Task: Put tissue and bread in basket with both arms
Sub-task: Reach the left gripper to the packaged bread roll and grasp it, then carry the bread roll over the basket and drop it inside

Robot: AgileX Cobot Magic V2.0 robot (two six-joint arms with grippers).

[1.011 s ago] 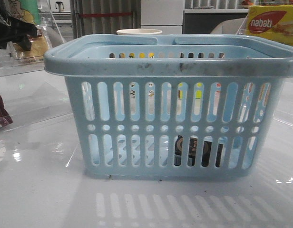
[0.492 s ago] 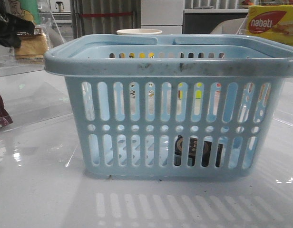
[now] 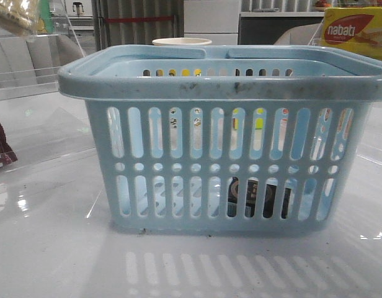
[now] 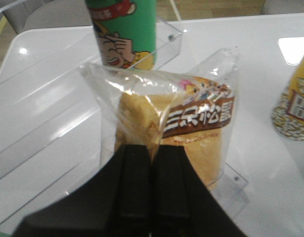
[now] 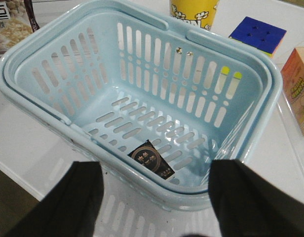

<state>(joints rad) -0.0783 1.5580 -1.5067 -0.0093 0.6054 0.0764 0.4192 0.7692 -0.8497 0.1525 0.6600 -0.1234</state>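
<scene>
Bread (image 4: 184,131) hung clamped in the left gripper (image 4: 151,163); right gripper (image 5: 154,180) gaped above the basket (image 5: 31,106), tissue (image 5: 153,160) below it. Next: carry bread over, release.

We see the basket (image 3: 225,133) as light-blue moulded plastic, smooth but scuffed and grimy along its thick rim. The worktop (image 3: 54,248) is white and glossy, mirroring the slots. The bread (image 4: 179,128) sits in clear, crinkled, shiny film with a dark printed label. The tissue (image 5: 153,160) pack looks black and smooth. The left pincer (image 4: 151,192) is matt black.
</scene>
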